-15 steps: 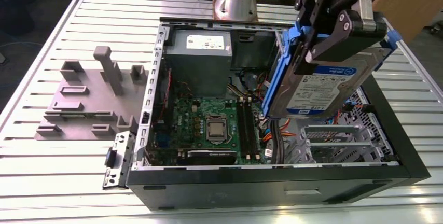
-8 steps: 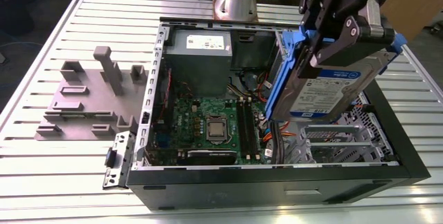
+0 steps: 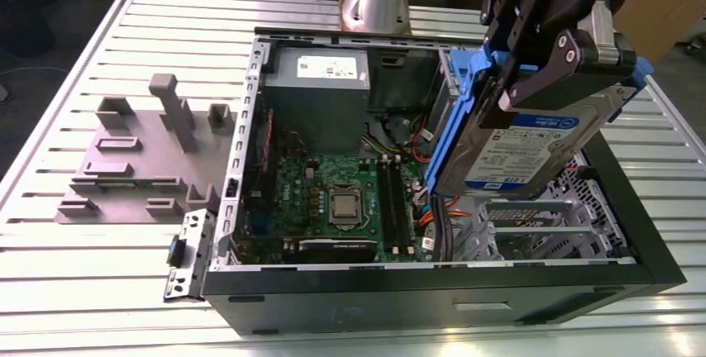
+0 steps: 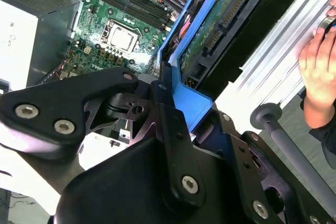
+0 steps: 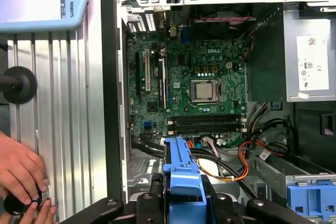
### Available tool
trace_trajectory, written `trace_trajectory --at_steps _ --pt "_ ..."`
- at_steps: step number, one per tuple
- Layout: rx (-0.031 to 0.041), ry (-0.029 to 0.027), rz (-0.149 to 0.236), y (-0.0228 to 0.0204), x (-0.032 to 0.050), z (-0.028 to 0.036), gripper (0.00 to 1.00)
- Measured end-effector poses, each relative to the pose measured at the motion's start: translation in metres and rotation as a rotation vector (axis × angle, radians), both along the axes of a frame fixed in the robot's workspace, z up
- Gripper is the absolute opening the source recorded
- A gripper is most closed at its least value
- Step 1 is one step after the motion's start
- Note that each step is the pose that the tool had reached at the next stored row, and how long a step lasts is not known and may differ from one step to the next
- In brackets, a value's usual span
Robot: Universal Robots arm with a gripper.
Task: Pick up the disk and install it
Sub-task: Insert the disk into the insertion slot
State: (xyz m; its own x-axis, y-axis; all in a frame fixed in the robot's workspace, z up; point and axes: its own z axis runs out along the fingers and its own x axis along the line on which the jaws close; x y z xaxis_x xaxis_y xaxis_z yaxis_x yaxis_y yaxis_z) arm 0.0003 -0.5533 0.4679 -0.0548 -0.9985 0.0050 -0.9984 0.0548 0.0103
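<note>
A flat rectangular silver-grey metal hard drive with a white-and-blue label and blue plastic side rails, the disk (image 3: pixel 530 146), is pinched at its upper end by the black gripper (image 3: pixel 541 84), whose claw is pressed together on it. The disk is held clear of everything, tilted steeply, above the perforated metal drive cage (image 3: pixel 541 225) at the exterior view's right of the open black computer case (image 3: pixel 441 291), so it is judged to be lifted but not yet seated. Because the grip appears to be taken on one end only, a slip or a swing of the free lower end is thought possible. At this tilt a blue rail could be jammed against the cage edge, or the orange cables (image 5: pixel 245 162) lying near the bay could be snagged or pinched. A person's hand (image 5: pixel 21 174) is rested on the slatted aluminium table (image 3: pixel 111 274) beside the case, and it could be struck if the arm were swept outward. The label face and the tilt over the cage are given by the exterior view, whereas the disk's green circuit-board underside and its connector edge are exposed in the second wrist view. The green motherboard (image 5: pixel 194 82), the cables and the grey power-supply box (image 5: pixel 310 51) are laid out from above in the first wrist view.
</note>
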Motion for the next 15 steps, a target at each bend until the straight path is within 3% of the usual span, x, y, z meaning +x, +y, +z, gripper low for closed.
trace_trajectory --at_steps 9,15 --pt "0.0000 -0.0001 0.000 0.0000 0.0020 -0.0007 0.37" --pt "0.0000 0.0002 0.001 0.0000 0.0093 -0.0027 0.37"
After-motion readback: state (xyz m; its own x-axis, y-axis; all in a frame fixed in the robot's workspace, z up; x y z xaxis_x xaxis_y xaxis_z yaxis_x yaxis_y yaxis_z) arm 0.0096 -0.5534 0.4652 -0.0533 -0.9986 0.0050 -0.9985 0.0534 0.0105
